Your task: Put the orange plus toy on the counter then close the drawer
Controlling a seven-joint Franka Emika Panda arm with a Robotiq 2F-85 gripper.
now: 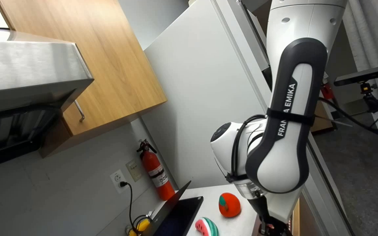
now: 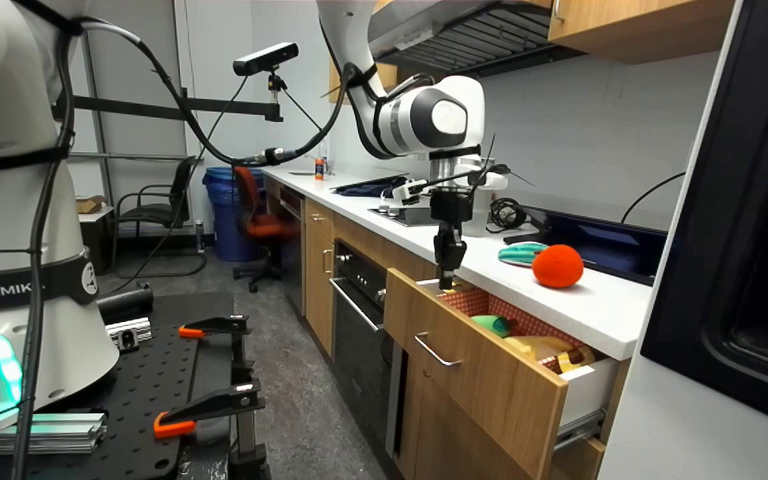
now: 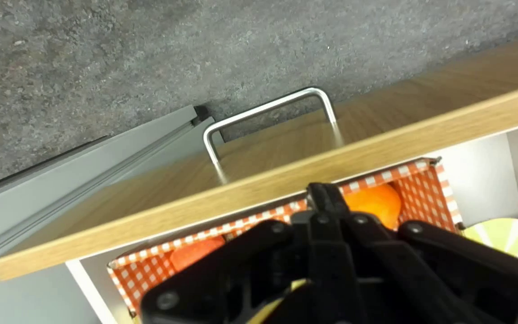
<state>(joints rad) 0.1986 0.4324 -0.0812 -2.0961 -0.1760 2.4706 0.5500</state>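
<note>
The orange toy sat on the white table, right of the middle in an exterior view. A striped watermelon toy lay just beside it on the left, partly behind it. In an exterior view, where a red fire extinguisher showed left of the lower middle, a gap of bare table parted the two toys near the bottom edge.

The drawer stood pulled out below the table, in the lower right of an exterior view, with a metal handle on its front. Inside it, in the wrist view, was a box with red and white checks. A red thing lay in the box's left part and an orange thing in its right part. A pale yellow slice lay outside the box, at the right edge.

The claw pointed down at the end of the white arm, just right of the middle. It was clenched, its fingers meeting at the ends. In the wrist view it filled the lower middle, over the box and close to the drawer's front; whether it touched anything could not be told.
</note>
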